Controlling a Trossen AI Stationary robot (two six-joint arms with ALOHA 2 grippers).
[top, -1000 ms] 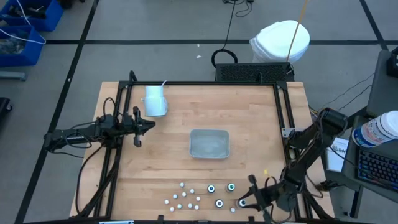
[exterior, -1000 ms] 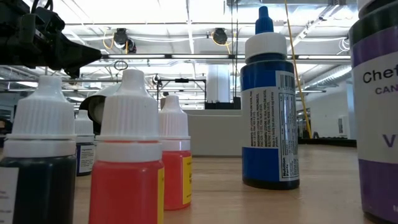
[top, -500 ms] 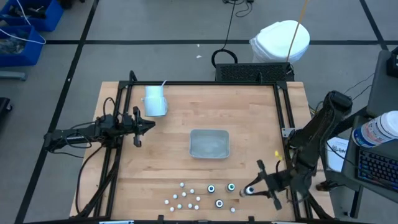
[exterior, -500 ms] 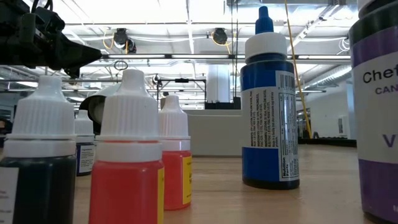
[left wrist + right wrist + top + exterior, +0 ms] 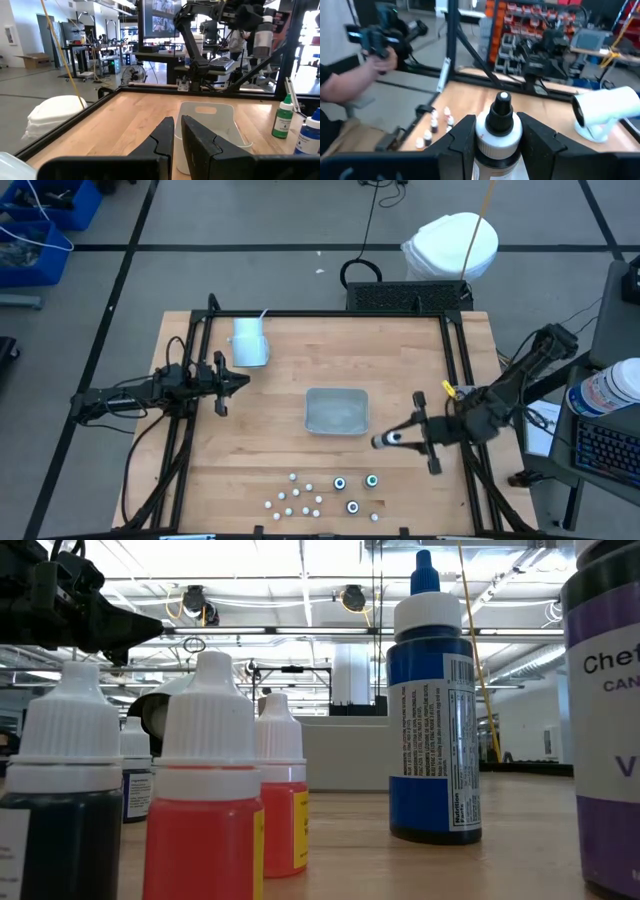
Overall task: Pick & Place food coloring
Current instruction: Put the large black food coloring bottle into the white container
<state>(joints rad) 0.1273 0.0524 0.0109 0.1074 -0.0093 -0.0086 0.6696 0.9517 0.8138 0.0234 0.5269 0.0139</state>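
Observation:
Near the table's front edge stand the food coloring bottles: several small white-capped ones (image 5: 296, 496) and three larger round-topped ones (image 5: 352, 489). In the low view they fill the foreground, a blue one (image 5: 433, 710) tallest. My right gripper (image 5: 383, 442) is shut on one larger bottle (image 5: 500, 127), hanging in the air just right of the grey tray (image 5: 337, 411). My left gripper (image 5: 240, 383) waits shut and level at the table's left, with nothing in it. My right gripper pinches the bottle by the sides of its white cap (image 5: 492, 136) between its two fingers (image 5: 462, 137). The fingers come in level from the table's right side. The bottle stands upright in the hold, dark nozzle up, lifted clear of the table.
A white open-ended cylinder lies sideways on a stand at the far left of the table. A black frame (image 5: 455, 370) runs along the table's edges. A person's arm (image 5: 350, 80) shows beyond the table in the right wrist view. Bare wood lies between the tray and the bottles.
My right gripper has risen from the group of bottles at the near edge, carrying one larger bottle. It has gone toward the far edge and the tray, and has levelled out. The bottle is lifted clear. The other bottles stay in place.

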